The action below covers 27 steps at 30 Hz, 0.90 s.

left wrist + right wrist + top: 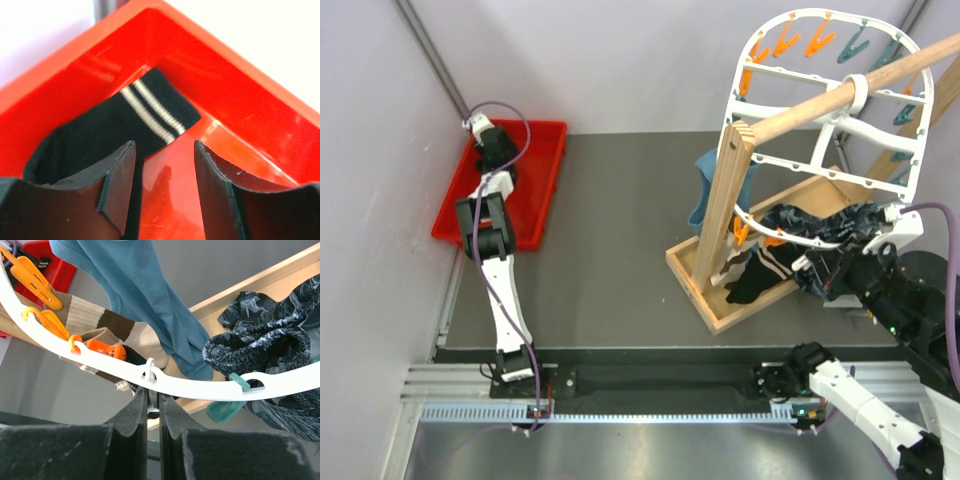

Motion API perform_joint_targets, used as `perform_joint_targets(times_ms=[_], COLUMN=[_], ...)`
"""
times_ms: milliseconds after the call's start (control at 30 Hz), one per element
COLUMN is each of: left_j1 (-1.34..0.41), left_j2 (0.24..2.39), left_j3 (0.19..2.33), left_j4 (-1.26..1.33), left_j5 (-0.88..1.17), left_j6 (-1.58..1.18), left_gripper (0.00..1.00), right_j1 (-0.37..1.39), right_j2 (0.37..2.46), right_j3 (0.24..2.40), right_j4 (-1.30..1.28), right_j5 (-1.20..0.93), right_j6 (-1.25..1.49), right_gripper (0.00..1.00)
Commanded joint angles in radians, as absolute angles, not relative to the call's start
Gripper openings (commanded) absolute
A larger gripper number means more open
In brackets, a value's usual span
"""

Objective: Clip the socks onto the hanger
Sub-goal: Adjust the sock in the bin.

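R gripper (153, 395) pressed together just under rim of hanger (200, 389). 1 banded sock (95, 320), 1 teal cloth (150, 295) and 1 dark patterned cloth (270, 345) hang there. Far L: red tray (240, 100) holds 1 black sock (150, 107), w/ L gripper (164, 150) spread over it.

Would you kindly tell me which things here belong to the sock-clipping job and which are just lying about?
Job: black white-striped sock; brown-and-cream banded sock; white plastic peg hanger; red plastic tray; wooden rack.
Lying about: teal garment; dark patterned cloth.
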State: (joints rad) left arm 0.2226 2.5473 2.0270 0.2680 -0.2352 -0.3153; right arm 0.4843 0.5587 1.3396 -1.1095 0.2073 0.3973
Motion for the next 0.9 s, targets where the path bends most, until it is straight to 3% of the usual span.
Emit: perform_joint_targets(times_ms=[0,233,367,533,633,867], left_j1=[0.236,0.244,0.25,0.261,0.262,0.262], left_j2=[2.511,2.546,2.533,2.542,2.505,2.194], left_j3=[1.951,2.1,2.1,2.129,2.105,1.596], left_j4=[0.342,-0.045,-0.15,-0.366,-0.495,-0.388], left_j5=[-0.293,-0.492,-0.434,-0.328,-0.282,-0.172], left_j6=[-0.399,-0.497,-0.548,-0.58,-0.606,-0.631], left_gripper=[0.56,0.55,0.49,0.11,0.06,0.03], right_j1=[0.489,0.489,0.489,0.489,0.489,0.489], right_j2=[0.574,0.568,0.554,0.54,0.528,0.497], right_j3=[1.319,1.336,1.331,1.365,1.391,1.41], right_j4=[-1.147,-1.155,-1.144,-1.16,-1.18,-1.17], right_j5=[0.156,0.155,0.135,0.13,0.136,0.114], right_j6=[0.403,0.405,0.408,0.41,0.397,0.393], right_gripper=[0.0,0.0,0.0,0.0,0.0,0.0])
